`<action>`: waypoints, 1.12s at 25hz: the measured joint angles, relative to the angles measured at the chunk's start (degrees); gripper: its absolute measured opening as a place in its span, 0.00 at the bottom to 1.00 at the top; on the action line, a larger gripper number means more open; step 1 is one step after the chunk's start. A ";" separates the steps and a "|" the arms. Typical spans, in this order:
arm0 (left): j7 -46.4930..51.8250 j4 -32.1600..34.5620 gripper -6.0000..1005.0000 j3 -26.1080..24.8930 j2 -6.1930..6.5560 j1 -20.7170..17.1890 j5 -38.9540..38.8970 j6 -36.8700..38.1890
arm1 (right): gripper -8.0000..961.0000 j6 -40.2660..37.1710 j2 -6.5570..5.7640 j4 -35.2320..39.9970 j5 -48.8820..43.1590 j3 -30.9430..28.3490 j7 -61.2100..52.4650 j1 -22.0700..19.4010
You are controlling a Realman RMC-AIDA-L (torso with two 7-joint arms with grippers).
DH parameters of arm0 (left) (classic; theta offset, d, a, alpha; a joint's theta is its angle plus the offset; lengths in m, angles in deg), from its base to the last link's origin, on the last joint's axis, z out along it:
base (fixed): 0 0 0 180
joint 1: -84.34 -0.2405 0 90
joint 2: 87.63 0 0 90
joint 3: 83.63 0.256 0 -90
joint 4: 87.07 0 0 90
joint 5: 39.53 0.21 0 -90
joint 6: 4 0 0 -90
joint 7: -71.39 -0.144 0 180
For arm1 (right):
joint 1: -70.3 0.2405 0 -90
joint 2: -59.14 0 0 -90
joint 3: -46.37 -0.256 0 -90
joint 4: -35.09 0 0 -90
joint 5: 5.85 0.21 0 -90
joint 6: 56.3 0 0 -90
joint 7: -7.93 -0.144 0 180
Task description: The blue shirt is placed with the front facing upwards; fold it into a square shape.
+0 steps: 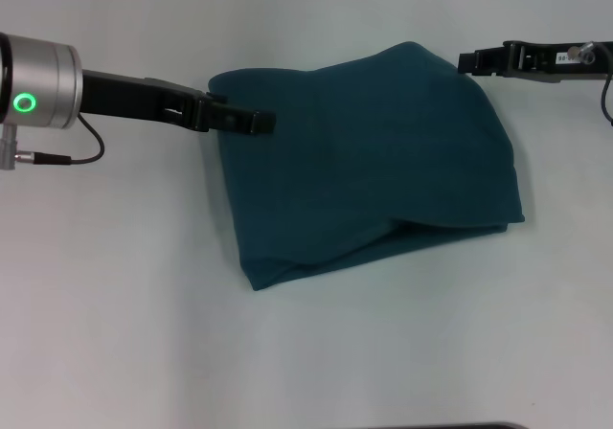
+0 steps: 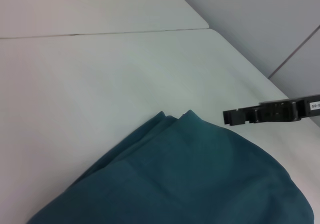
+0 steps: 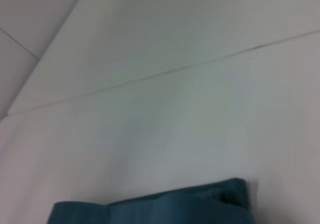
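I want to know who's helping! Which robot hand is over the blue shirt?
The left gripper: its fingers reach over the blue shirt at its far left corner. The right gripper stops just beside the far right corner.

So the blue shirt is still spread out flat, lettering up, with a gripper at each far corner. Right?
Not quite. The head view shows the blue shirt already folded into a rough square, no lettering visible. The left gripper and right gripper are at its far corners.

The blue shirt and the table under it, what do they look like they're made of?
The blue shirt: soft matte knit fabric, probably cotton, judging by its rounded folds and limp layered edges. The table: smooth white hard surface, likely laminate or painted board, faintly reflective, with a thin seam visible in the wrist views.
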 joint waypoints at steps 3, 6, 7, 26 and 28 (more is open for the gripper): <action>-0.82 0.32 0.96 0.06 -0.45 0.05 0.23 -1.05 | 0.31 1.01 -0.02 -0.37 -0.03 0.78 -0.77 -0.01; -1.87 1.82 0.96 0.10 -0.75 0.23 0.26 -2.19 | 0.31 1.43 -0.02 -1.21 -0.01 0.83 -0.88 -0.04; -2.16 2.36 0.96 0.11 -0.84 0.31 0.26 -2.53 | 0.31 1.53 -0.02 -1.43 -0.01 0.83 -0.88 0.00; -5.66 9.15 0.96 0.55 -1.19 -0.13 -0.08 -4.52 | 0.31 2.27 0.51 -2.46 0.42 0.61 -0.82 0.70; -5.75 9.41 0.96 0.78 -1.23 -0.28 -0.19 -4.29 | 0.30 2.31 0.53 -2.48 0.48 0.57 -0.77 0.76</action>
